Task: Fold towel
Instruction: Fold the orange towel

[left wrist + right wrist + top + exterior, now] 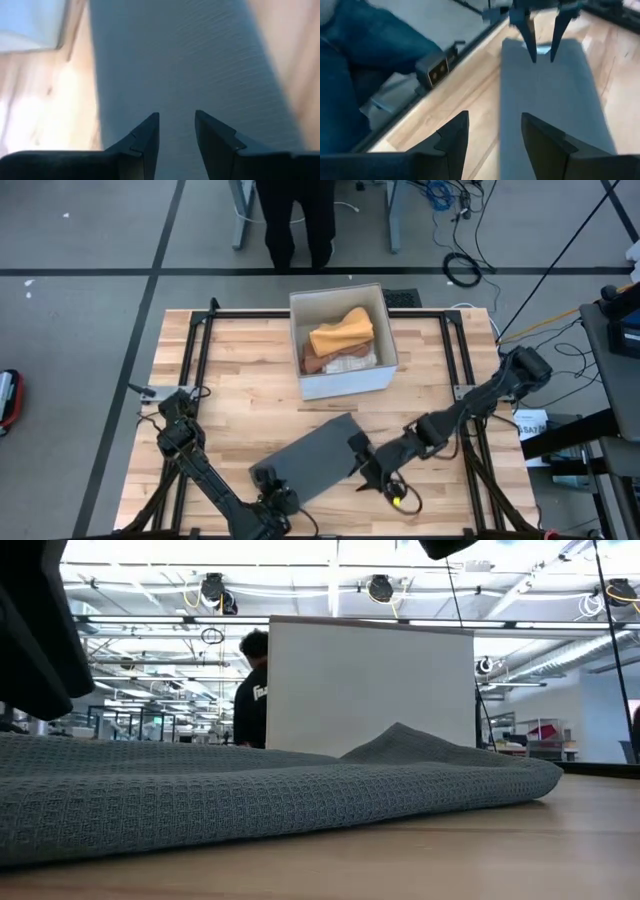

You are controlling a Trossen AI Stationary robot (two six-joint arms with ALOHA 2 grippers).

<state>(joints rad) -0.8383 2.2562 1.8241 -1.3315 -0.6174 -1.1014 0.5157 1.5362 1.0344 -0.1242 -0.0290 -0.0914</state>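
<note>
A grey waffle-weave towel (315, 455) lies folded into a long strip, slanting across the near middle of the wooden table (230, 370). It rests flat, with a raised fold (400, 740) at one end. My left gripper (268, 478) stands open at the strip's near-left end, pointing down at the cloth (190, 60). My right gripper (362, 465) hangs open above the strip's right end. It looks along the towel (550, 100) toward the left gripper (543, 57). Nothing is between either pair of fingers. My left gripper's fingertips (535, 57) hover above the towel's near-left end (545, 67), one on either side of the strip's midline. They do not touch the cloth.
A white box (345, 385) holding an orange cloth (342, 335) and other folded cloths stands at the far middle. A black frame rail (200, 370) borders the table. A small yellow thing (397, 500) lies by the right gripper. A person (295, 220) stands beyond the far edge.
</note>
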